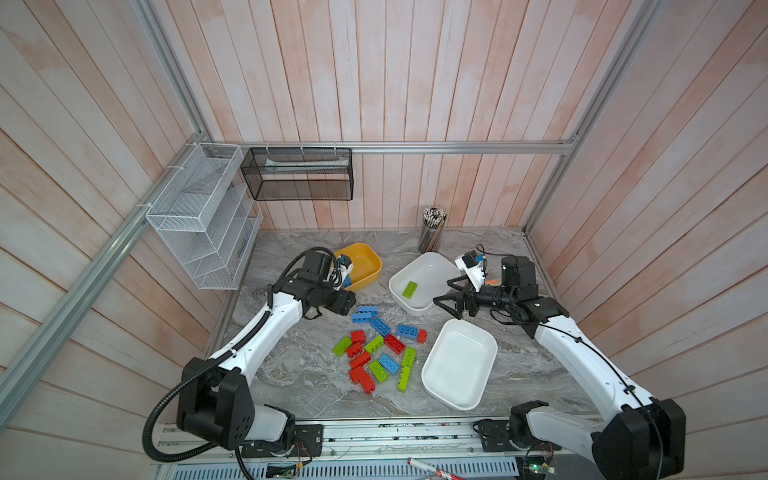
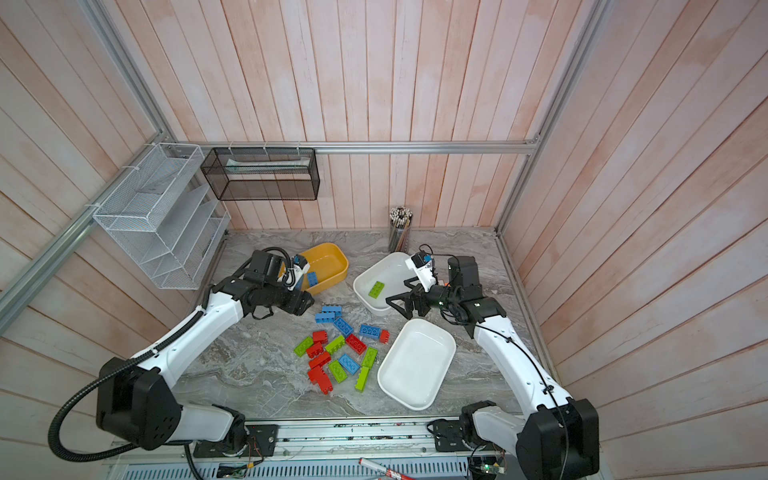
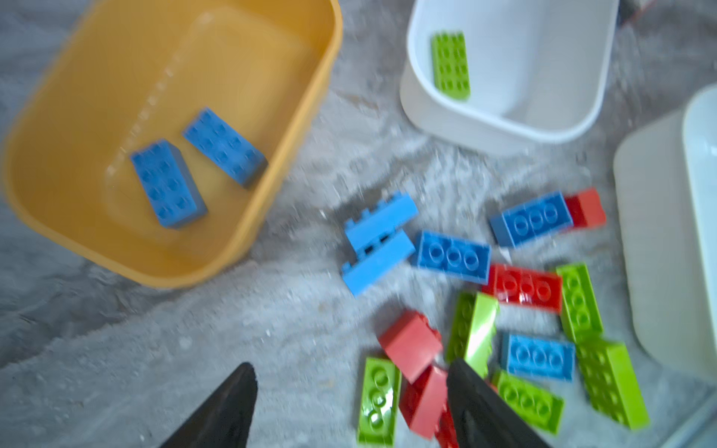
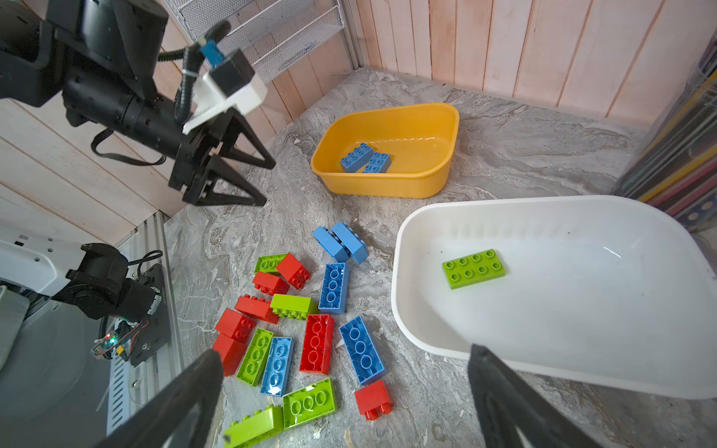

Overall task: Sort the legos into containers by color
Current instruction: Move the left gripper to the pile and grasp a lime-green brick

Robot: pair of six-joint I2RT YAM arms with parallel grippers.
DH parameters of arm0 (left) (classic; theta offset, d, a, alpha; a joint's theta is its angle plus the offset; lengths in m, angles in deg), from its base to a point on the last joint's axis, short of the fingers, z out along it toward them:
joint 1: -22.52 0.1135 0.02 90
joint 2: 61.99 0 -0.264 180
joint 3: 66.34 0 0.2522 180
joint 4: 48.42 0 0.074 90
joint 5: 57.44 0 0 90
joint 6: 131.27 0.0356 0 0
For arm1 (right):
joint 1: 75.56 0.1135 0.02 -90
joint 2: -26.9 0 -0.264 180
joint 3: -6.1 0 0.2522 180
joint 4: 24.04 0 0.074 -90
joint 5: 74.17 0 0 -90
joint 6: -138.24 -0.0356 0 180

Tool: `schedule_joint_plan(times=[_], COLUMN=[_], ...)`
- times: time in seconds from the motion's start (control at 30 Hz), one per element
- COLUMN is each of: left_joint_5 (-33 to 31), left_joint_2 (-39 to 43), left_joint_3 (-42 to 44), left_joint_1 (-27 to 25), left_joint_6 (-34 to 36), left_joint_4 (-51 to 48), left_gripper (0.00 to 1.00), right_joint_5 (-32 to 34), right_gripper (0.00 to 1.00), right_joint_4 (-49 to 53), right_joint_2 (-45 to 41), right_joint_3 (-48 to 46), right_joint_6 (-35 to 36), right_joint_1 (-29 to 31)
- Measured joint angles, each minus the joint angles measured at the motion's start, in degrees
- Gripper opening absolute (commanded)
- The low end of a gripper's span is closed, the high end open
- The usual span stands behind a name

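- Fingers (image 3: 477, 407) of my left gripper (image 3: 351, 366) stand spread, pinching nothing, raised off the table (image 3: 194, 329); the loose pile (image 3: 523, 287) of blue, red and green legos lies ahead of and below the tips.
- Off to the side of those jaws sits the yellow tub (image 3: 310, 116), with two blue bricks (image 3: 167, 184) lying in it.
- My right gripper (image 4: 341, 355) is spread wide and empty too, hovering just beside the white tub (image 4: 562, 310) that holds one green brick (image 4: 474, 268).
- Close beneath my right jaws, on the base side, the other white tub (image 1: 459, 365) is bare; I judge it is meant for red.
- Step in hand, as I read it: both grippers are free for a fresh pick, and the sorting is barely begun.
- Next I would lower my left jaws over the two light blue bricks (image 3: 378, 242) lying on their sides, straddle one only, and close across its narrow width without nudging its twin.
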Motion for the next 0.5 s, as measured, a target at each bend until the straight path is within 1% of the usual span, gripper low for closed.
schedule_joint_plan(times=[0.1, 0.23, 0.37, 0.5], left_joint_5=[1.3, 1.3, 1.1, -0.7], left_joint_2=[3.5, 5.7, 5.2, 2.4], left_joint_3=[5.2, 9.3, 11.9, 13.7], left_joint_1=[0.0, -0.1, -0.6, -2.1], left_joint_6=[3.7, 7.8, 11.3, 13.8], left_joint_4=[-2.2, -3.9, -3.7, -2.1], left_gripper=[0.8, 0.8, 0.8, 0.79], right_joint_5=[0.0, 0.0, 0.0, 0.0], right_gripper=[0.98, 0.98, 0.98, 0.98], right_joint_4=[0.0, 0.4, 0.5, 0.5], right_joint_2=[0.0, -0.5, -1.1, -1.2], right_joint_3=[0.0, 0.0, -0.2, -0.8], right_joint_6=[0.1, 0.3, 0.5, 0.7], right_joint_1=[0.0, 0.0, 0.0, -0.1])
